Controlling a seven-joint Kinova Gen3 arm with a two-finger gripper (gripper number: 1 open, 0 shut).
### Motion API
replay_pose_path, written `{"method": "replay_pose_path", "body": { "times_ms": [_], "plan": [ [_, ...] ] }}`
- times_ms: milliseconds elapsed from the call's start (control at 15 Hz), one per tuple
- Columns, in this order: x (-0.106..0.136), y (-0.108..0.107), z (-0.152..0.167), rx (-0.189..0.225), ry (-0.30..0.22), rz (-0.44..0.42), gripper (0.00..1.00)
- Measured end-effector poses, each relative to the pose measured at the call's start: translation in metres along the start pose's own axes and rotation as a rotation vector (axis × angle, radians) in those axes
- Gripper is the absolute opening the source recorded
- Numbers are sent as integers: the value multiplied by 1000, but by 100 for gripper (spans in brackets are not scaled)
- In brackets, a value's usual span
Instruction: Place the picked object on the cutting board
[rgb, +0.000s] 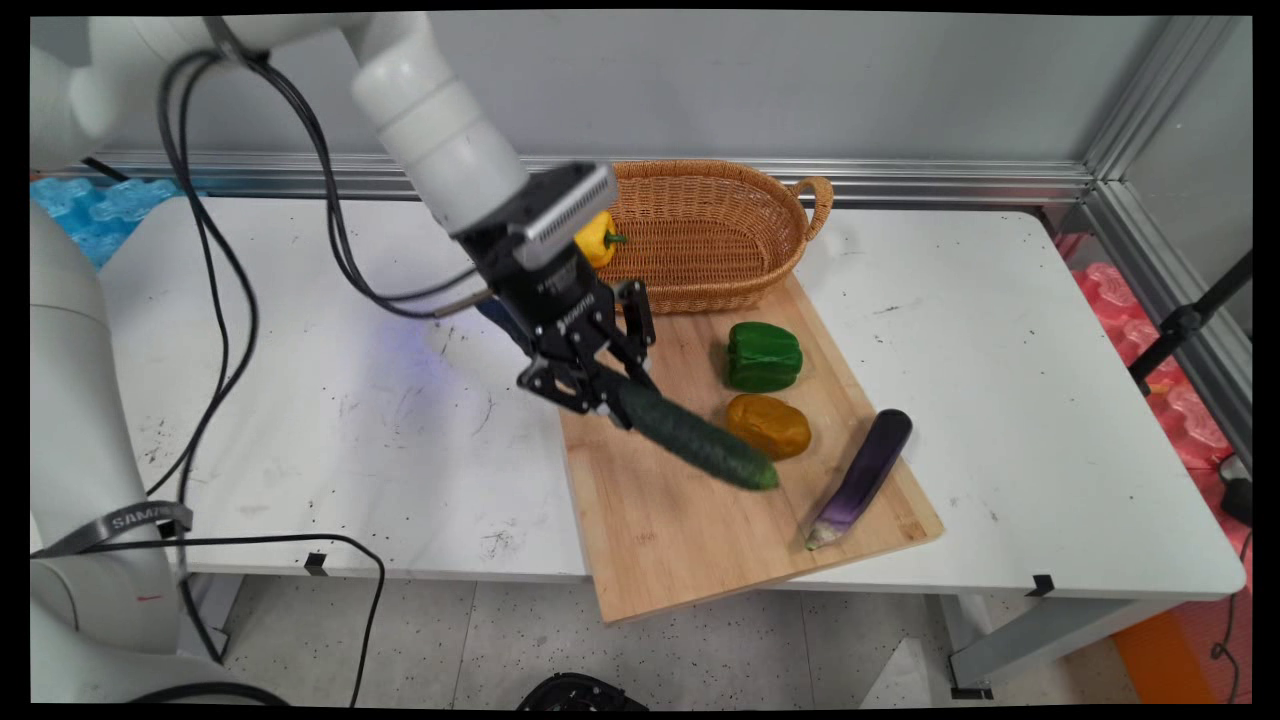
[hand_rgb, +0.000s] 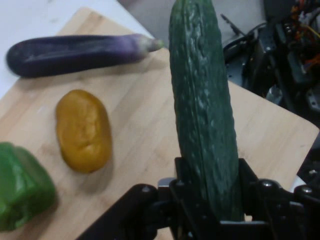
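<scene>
Dark green and bumpy-skinned, the long cucumber is clamped at one end between the fingers of the black two-finger gripper, and the rest of its length juts out and slopes down over the pale wooden cutting board. Whether its far tip touches the board I cannot quite tell; it seems to hang just above it. In the hand view the fingers press on both sides of the cucumber. It looks stiff and fairly heavy for its width. Held so near one end, it could swing or slip in the grip; a hold nearer the middle would likely sit steadier. Its waxy skin may be slick, though the bumps give some bite.

Just beside the cucumber lies an orange-yellow lumpy vegetable. Beyond that sits a green bell pepper, and a long purple eggplant lies toward the board's right edge. A woven wicker basket stands behind the board, with a yellow pepper in it.
</scene>
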Motion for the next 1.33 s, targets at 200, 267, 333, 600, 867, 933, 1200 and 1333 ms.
{"method": "replay_pose_path", "body": {
  "times_ms": [200,267,333,600,867,933,1200,1333],
  "plan": [
    [-8,-2,23,-21,-6,56,0],
    [-10,-3,29,-24,-8,69,0],
    [-13,-5,36,-29,-12,85,0],
    [-23,-15,63,-41,-29,135,0],
    [-33,-24,83,-48,-43,165,0],
    [-35,-27,88,-49,-47,172,0],
    [-41,-35,99,-48,-53,200,100],
    [-40,-37,98,-42,-53,211,100]
  ]
}}
